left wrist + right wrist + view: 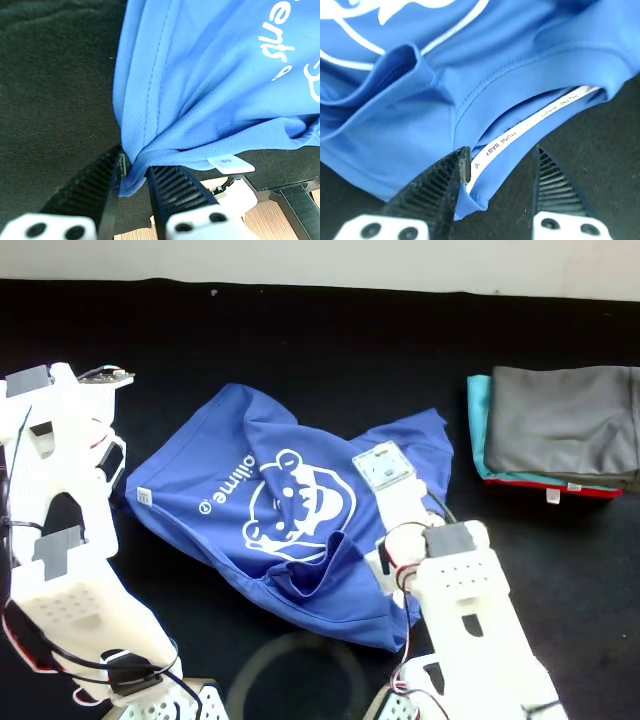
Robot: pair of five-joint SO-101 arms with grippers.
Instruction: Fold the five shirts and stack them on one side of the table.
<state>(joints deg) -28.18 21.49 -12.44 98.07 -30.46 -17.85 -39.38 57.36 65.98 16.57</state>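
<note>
A blue shirt (290, 500) with a white bear print lies crumpled in the middle of the black table (300, 330). My left gripper (118, 480) is at the shirt's left edge. In the left wrist view it (132, 182) is shut on a bunched corner of the blue shirt (200, 85), close to a small white tag (230, 164). My right gripper (386, 573) hangs low over the shirt's near right part. It (500, 192) stands open there, with the neck hem of the blue shirt (470, 90) and its white label strip (520, 131) lying against one finger (442, 187).
A stack of folded shirts (560, 425) sits at the table's right side, grey on top with teal and red below. The far strip of the table and the near middle are bare cloth. Wooden floor and an arm's base (235, 192) appear past the table edge.
</note>
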